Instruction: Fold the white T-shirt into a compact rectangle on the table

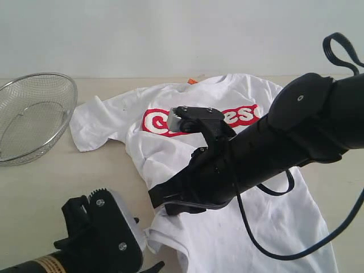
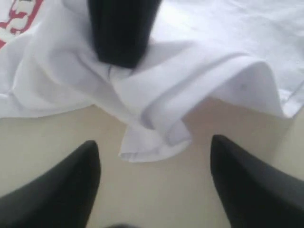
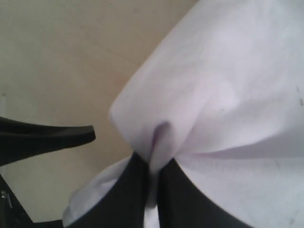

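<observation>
As I read the exterior feed, the shirt (image 1: 116, 119) lies chest-up on the table (image 1: 68, 176), spread from the centre toward 5 o'clock, with one sleeve reaching to 9 o'clock and stopping near the bowl (image 1: 34, 114) without touching it. Its red band (image 1: 156, 122) is partly hidden behind the right arm (image 1: 273, 148), which comes in from 3 o'clock across the cloth, and the orange tag (image 1: 193, 81) peeks out at the collar near 12 o'clock. On my right wrist feed the right gripper (image 3: 153, 166) has its fingers pressed together on a raised pleat of the shirt's white cloth, which puckers up out of the pinch; bare table shows beyond the fabric. On my left wrist feed the left gripper (image 2: 154, 142) has its fingers spread wide and holds nothing: both dark tips hang over bare table, with a folded corner of the shirt's edge lying between them and slightly ahead, touched by neither. In the exterior feed that gripper sits at 7 o'clock, just beside the rumpled side edge of the shirt, whose cloth bunches around 6 o'clock under the right arm
</observation>
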